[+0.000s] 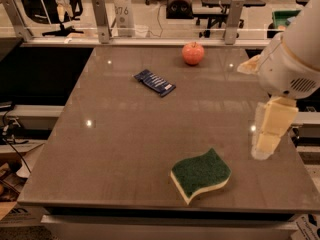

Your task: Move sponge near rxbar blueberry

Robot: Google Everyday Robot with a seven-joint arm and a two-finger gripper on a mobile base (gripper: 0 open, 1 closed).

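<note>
The sponge (201, 174), dark green on top over pale yellow foam with wavy edges, lies flat near the front edge of the table, right of centre. The rxbar blueberry (154, 82), a slim dark blue wrapper with white print, lies at the far middle of the table, well apart from the sponge. My gripper (265, 145) hangs at the right side of the table, above the surface and to the right of the sponge, not touching it. It holds nothing that I can see.
A red apple (192, 53) stands at the far edge, right of the bar. The brown table (115, 149) has a metal rail with posts along its back. Office chairs and desks lie beyond. Cables hang at the left.
</note>
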